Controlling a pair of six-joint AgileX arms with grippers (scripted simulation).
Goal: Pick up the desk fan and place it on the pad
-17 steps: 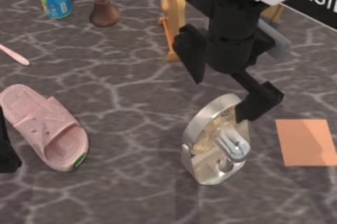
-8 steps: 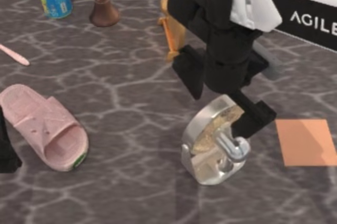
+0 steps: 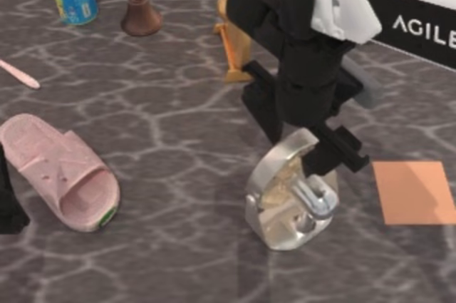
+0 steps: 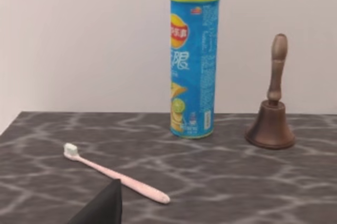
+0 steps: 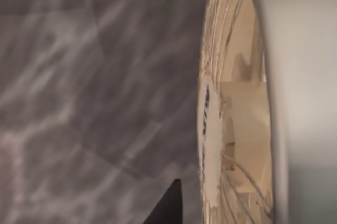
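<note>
shiny polished metal desk fan [image 3: 285, 199] with a chrome hub, matte flat salmon pad [image 3: 415, 192], dark marble-look table [image 3: 178, 132], soft rubbery pink slipper [image 3: 60, 172], glossy chips can [image 4: 192, 63], wooden-handled bronze bell [image 4: 271, 108], pink plastic toothbrush [image 4: 113, 173]

Table [image 3: 178, 132]: we see a dark grey top with pale veins like marble; it fills almost all of the top view.
Wall [image 4: 95, 39]: we see it plain and pale, standing behind the far edge of the table.
Light: we find it soft and even, with only faint shadows on the table.
</note>
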